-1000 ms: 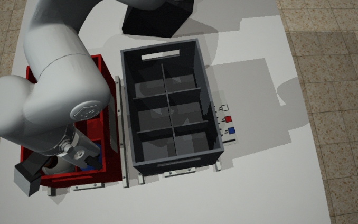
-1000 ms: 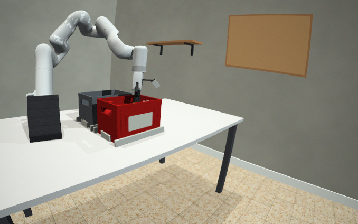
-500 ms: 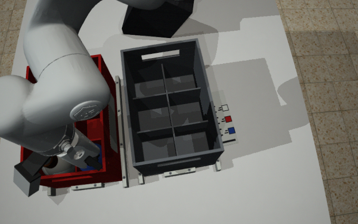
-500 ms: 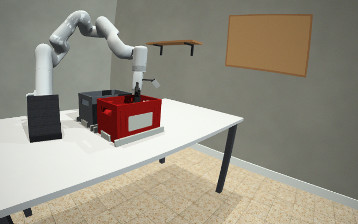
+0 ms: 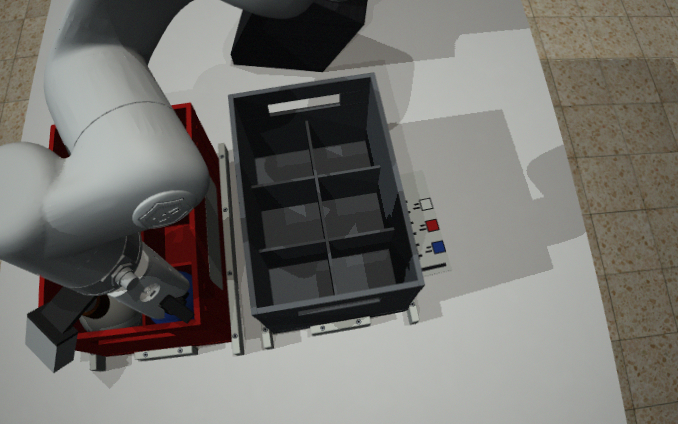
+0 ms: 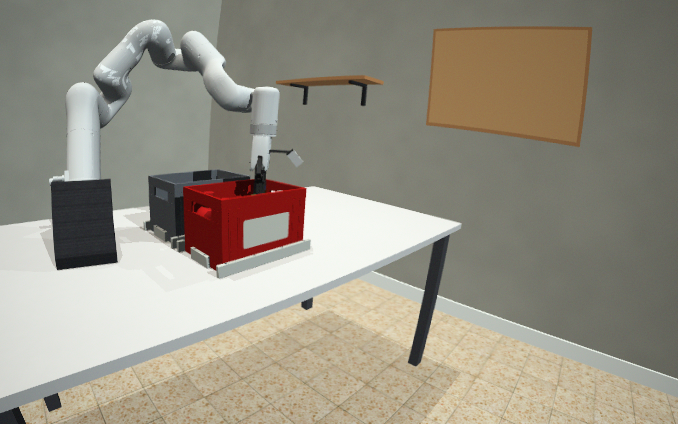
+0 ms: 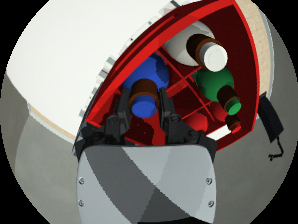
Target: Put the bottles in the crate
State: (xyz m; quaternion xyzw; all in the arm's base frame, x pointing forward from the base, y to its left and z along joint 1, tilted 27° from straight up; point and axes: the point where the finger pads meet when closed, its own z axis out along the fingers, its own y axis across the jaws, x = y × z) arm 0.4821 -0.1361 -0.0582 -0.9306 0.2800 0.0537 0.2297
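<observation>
Wrist view: gripper (image 7: 144, 117) clamped on neck of blue-labelled bottle (image 7: 144, 98) standing in near corner cell of red crate (image 7: 234, 42); probably rigid, smooth and top-heavy, best held just below cap, grey crate (image 5: 320, 85) alongside.

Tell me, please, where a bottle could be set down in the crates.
All six cells of the dark grey crate hold nothing. The red crate is crowded: the white arm's tool, shut on the blue-capped bottle, hangs beside the white-capped and green bottles.
</observation>
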